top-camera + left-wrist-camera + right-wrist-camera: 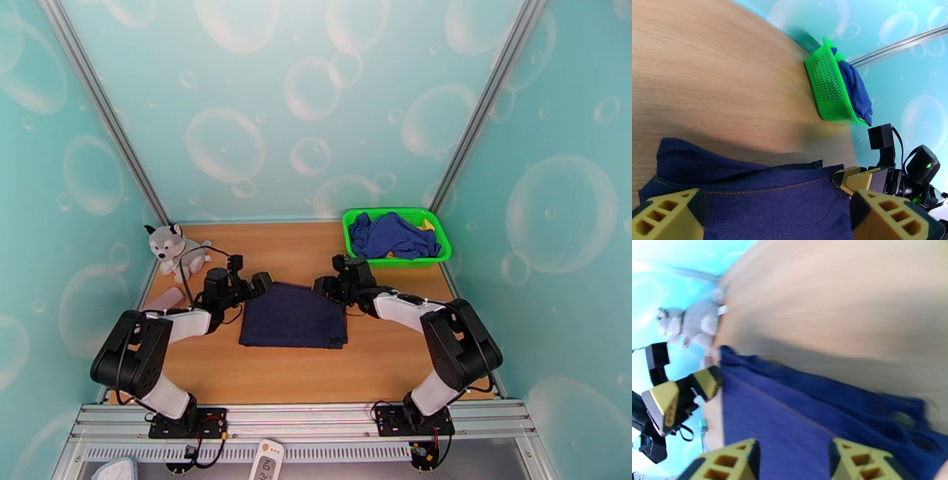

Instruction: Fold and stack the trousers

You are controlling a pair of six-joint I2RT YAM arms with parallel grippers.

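Far left on the tabletop (300,371), a grey-and-white plush husky (167,245) sits upright. Over at the far right, a green mesh basket (403,261) holds a crumpled royal-blue garment (391,235), a flash of yellow at its edge. A pale pink object (164,298) lies near the husky.

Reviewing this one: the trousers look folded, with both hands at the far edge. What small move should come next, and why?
Probably lift both hands straight up and back. The trousers lie as a flat folded square. The left hand and right hand sit at its far corners with fingers apart, gripping nothing, so clearing them upward should avoid dragging the fold.
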